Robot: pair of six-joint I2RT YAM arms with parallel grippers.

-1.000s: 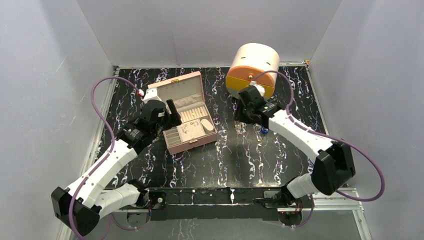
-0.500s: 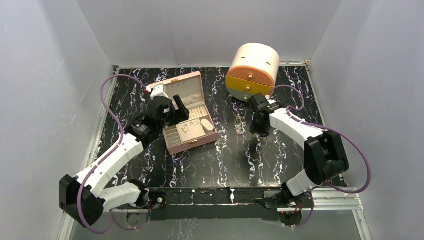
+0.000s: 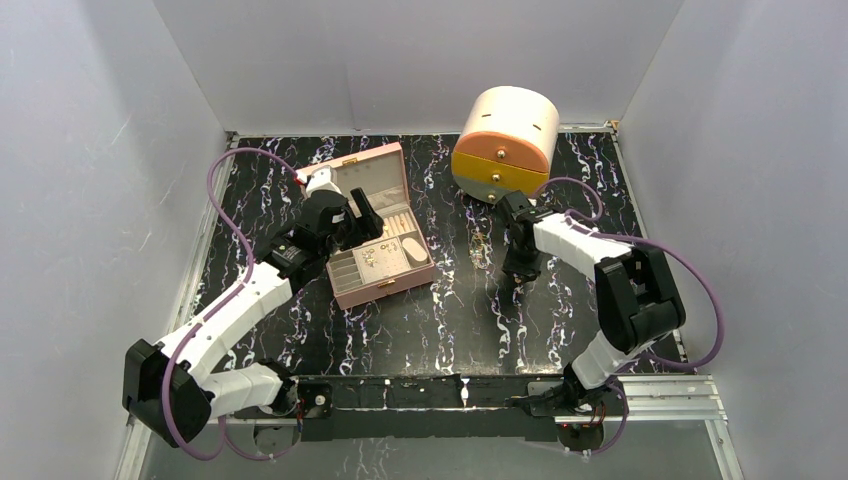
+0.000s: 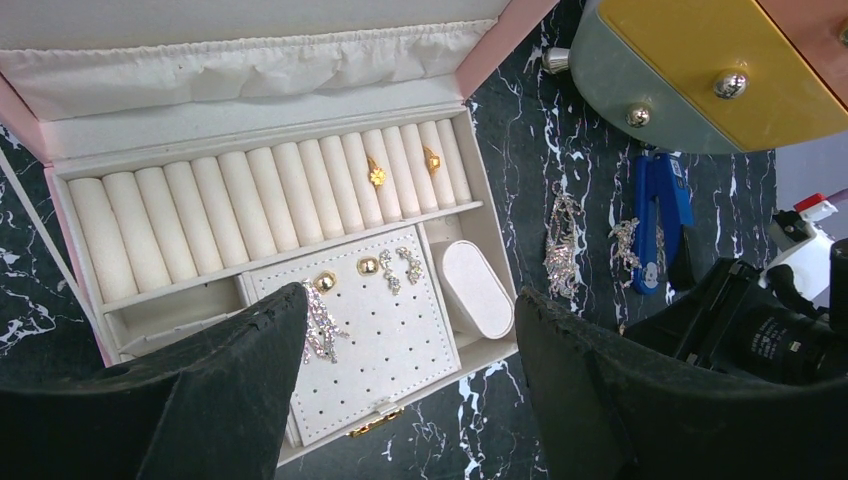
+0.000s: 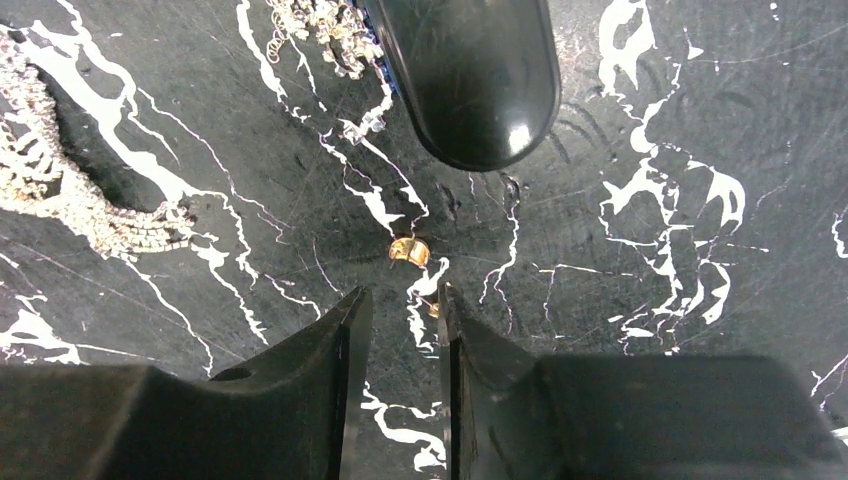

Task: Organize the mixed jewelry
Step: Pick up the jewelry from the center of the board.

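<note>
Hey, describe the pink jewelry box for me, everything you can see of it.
The pink jewelry box stands open on the black marbled table, lid tilted back showing gathered cream lining. Inside, cream ring rolls hold two gold rings; below, a perforated panel carries two gold studs and sparkly drop earrings, beside an oval cushion. A gold clasp sits at the front. The open left gripper hangs above it.

arms [image 3: 230, 305]: white shells, black joints | cables [image 3: 212, 190]: purple, looped | pincer fingers [image 4: 230, 400]: matte black
</note>
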